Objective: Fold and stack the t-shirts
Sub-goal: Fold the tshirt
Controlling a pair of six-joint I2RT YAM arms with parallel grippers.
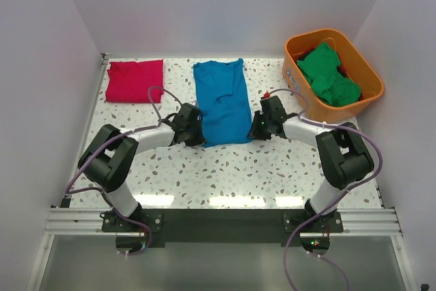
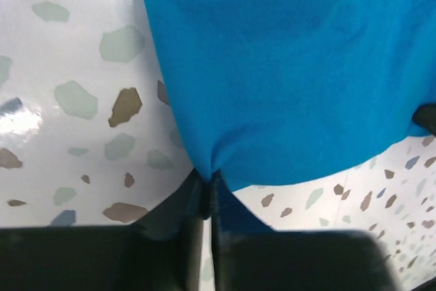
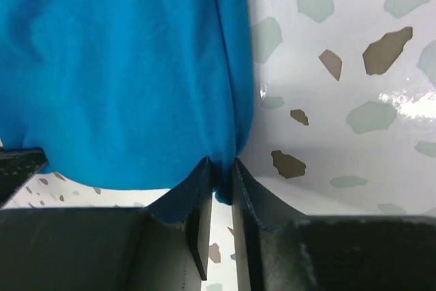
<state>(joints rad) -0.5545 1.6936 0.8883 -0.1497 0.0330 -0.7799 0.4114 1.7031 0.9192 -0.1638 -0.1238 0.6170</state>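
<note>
- Two black-and-silver robot arms are bolted on the near side of the bright blue cotton t-shirt [image 1: 221, 103], at the near edge of the white speckled terrazzo table [image 1: 225, 175], and both reach in toward the shirt's near hem
- The left gripper [image 2: 208, 185] is at the near left corner of the bright blue cotton t-shirt; its black fingers [image 2: 184, 202] are pressed together, with a tuck of the blue hem pinched between the tips, and the cloth gathers to a point there
- The right gripper [image 3: 219, 175] is at the near right corner of the same shirt; its black fingers [image 3: 194, 202] are likewise closed, nipping the edge of the blue fabric, which puckers just above them
- The bright blue cotton t-shirt lies on the table between the two grippers as a long narrow rectangle, with its neckline at the far end and a few soft creases across its middle
- The crimson red cotton t-shirt [image 1: 135, 81] lies flat as a folded rectangle to the left of the blue shirt's far end, with a strip of bare table between the two
- The orange plastic bin [image 1: 354, 107] stands to the right of the blue shirt's far end, well apart from it
- The crumpled green cotton t-shirts [image 1: 327, 76] are heaped inside that bin
</note>
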